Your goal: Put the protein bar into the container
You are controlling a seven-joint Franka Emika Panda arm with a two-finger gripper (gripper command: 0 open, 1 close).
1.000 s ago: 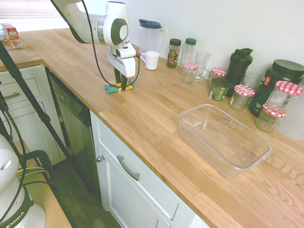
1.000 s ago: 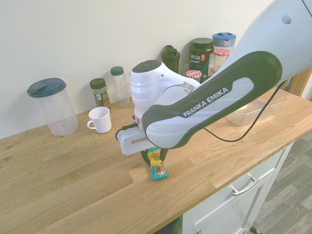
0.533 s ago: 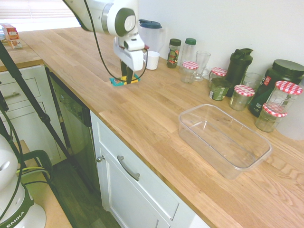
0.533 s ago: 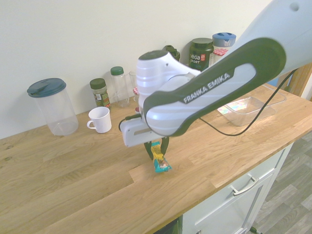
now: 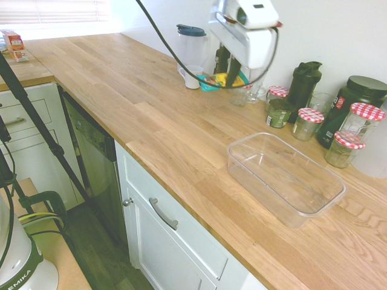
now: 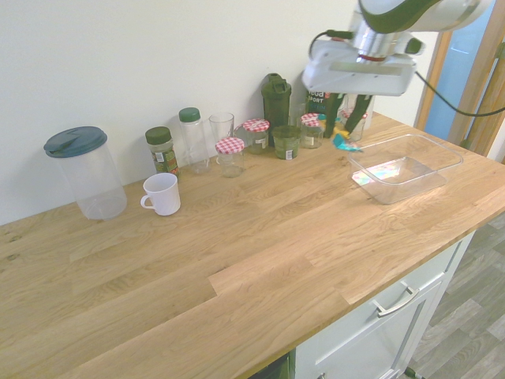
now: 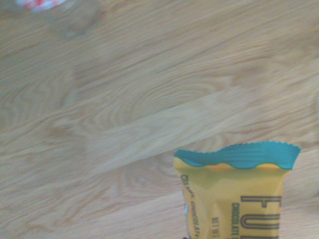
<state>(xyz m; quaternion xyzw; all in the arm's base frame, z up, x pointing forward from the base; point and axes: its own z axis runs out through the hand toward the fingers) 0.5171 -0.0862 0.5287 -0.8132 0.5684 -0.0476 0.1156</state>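
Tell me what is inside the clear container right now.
Nothing is inside the container: only its clear floor and the wooden counter beneath show. The protein bar hangs in the gripper, above the counter.

Along the wall on the wooden countertop (image 5: pixel 151 121) — a lidded clear pitcher (image 6: pixel 81 171), white mug (image 6: pixel 162 193), spice jars (image 6: pixel 162 149), checked-lid glass jars (image 5: pixel 309 122) — and a dark shaker bottle (image 5: pixel 302 84).

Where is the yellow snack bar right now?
The yellow-wrapped protein bar with teal ends is up in the air, pinched in the robot's gripper above the wooden counter, in front of the jars, short of the clear plastic container.
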